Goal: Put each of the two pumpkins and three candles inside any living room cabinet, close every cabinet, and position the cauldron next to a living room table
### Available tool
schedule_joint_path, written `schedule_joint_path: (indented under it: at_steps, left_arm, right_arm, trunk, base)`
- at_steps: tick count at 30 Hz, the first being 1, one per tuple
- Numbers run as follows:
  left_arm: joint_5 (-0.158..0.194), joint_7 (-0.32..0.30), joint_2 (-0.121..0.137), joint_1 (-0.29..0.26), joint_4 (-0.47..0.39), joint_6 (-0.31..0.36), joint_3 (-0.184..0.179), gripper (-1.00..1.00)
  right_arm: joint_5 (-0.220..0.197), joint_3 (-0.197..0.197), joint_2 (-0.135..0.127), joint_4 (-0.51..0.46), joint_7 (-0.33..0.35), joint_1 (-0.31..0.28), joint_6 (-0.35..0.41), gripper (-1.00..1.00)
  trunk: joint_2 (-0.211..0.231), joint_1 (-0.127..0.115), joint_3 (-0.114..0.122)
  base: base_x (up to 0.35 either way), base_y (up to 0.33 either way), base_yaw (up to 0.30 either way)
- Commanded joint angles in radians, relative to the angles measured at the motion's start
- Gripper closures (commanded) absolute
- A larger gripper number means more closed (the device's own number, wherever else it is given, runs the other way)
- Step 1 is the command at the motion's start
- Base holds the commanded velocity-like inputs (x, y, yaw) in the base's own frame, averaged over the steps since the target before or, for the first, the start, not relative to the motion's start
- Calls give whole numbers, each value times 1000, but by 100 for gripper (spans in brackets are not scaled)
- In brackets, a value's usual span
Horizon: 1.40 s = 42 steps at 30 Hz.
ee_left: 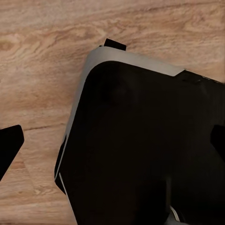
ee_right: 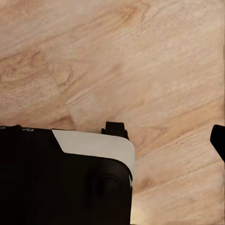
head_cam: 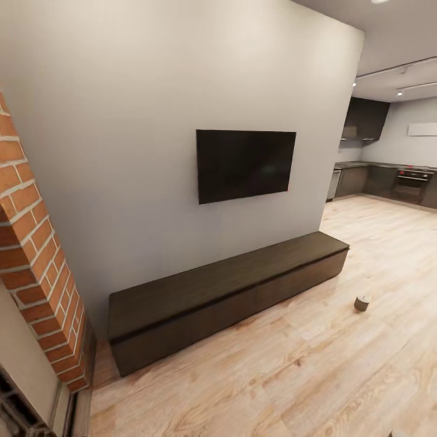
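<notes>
While facing the long dark cabinet, set flush against the grey wall under the television with every drawer front shut, probably squaring up for a first approach, with one candle loose on the wooden floor near the cabinet's kitchen-side end but not touching it. Left gripper spread wide and carrying nothing, fingertips hanging over the robot's own base; right gripper with nothing seen in it, spread impossible to tell, one fingertip clear and the other lost against dark bodywork. No brand, label or writing legible anywhere.
</notes>
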Motion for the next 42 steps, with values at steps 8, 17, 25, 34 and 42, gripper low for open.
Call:
schedule_joint_path:
  at_steps: [8, 17, 25, 34, 42]
  left_arm:
    - [54, -3, 8, -1, 4, 0, 7, -100]
    - [62, 2, 11, -1, 11, -4, 7, -100]
    - [63, 2, 11, -1, 11, -5, 7, -100]
    - [63, 2, 11, -1, 11, -5, 6, -100]
    - [63, 2, 11, -1, 11, -5, 7, -100]
  right_arm:
    - [62, 3, 3, 2, 0, -9, 1, -100]
    - [67, 1, 2, 4, -2, -10, 5, -100]
    - [67, 1, 2, 4, -9, -10, 5, -100]
    - [67, 0, 1, 4, -10, -9, 5, -100]
    - [65, -1, 1, 4, -10, -10, 6, -100]
  trunk:
    - [56, -31, 21]
    - [119, -65, 49]
    - [175, -96, 74]
    - [238, -130, 102]
    - [294, -161, 127]
  base:
    - [0, 0, 282]
    - [0, 0, 288]
    - [0, 0, 290]
    - [0, 0, 166]
    - [0, 0, 16]
